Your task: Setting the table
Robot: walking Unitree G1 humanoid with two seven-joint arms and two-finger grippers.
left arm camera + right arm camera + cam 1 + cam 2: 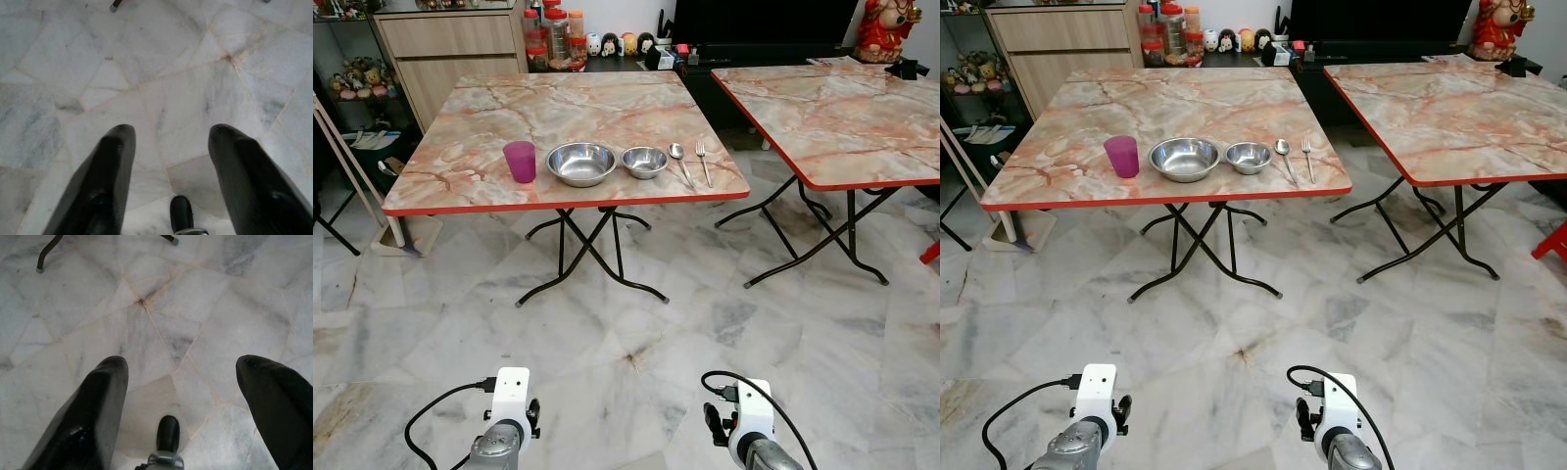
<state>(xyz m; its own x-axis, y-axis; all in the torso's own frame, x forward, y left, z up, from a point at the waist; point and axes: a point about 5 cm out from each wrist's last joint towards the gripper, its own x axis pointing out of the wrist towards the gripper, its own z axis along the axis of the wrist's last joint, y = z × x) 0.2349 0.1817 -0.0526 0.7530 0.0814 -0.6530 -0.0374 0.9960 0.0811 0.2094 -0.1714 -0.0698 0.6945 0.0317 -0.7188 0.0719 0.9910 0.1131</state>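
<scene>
Bright even light, sharp, soft shadows

1. Left arm (499, 446): rounded silver shell, topped by a white box-shaped wrist module with a looping black cable.
2. Right arm (756, 446): same silver shell, white module, black cable arching over it.
3. Left gripper (171, 142) and right gripper (181, 374): glossy black, tapered, round-tipped fingers.

Head stereo pair, high, looking forward and down, sharing the table (460, 176) at middle distance. Wrist cameras close over the marble floor (161, 88), aimed along each tool's fingers (98, 406).
</scene>
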